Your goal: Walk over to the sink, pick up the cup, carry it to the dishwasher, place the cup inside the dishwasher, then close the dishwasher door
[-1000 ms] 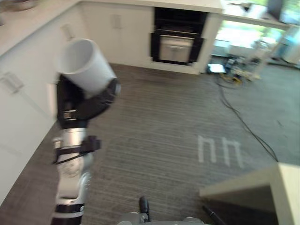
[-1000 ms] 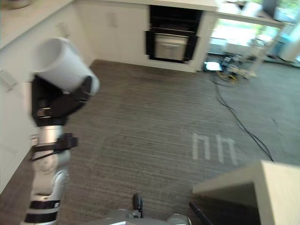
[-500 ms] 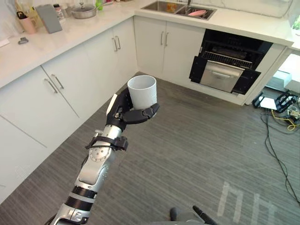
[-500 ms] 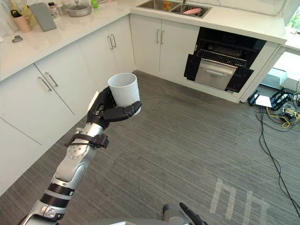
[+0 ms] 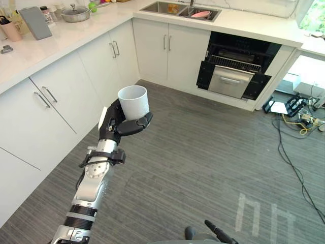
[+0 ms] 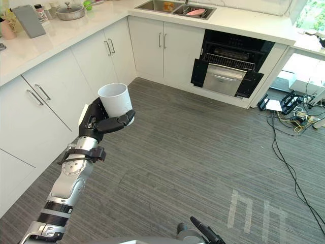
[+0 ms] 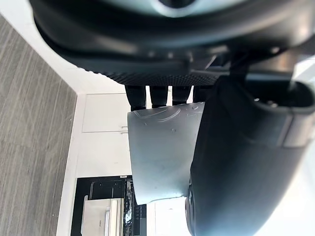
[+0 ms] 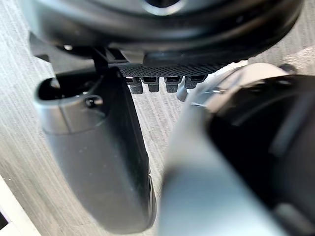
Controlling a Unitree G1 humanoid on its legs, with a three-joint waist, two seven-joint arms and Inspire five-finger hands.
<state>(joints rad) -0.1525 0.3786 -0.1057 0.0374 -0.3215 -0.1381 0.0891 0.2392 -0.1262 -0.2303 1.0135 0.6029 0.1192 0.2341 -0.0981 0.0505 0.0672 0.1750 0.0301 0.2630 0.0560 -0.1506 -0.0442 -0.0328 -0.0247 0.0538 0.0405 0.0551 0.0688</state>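
White cup [image 5: 133, 101], one, upright in the left hand [image 5: 112, 128], fingers [image 7: 157, 96] and thumb tight round it; one open dishwasher [image 5: 234, 76] beyond.

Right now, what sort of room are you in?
A kitchen, by the look of it: a sink in a white counter, cabinets below, an open dishwasher beside them and a pot. The left hand holds the cup.
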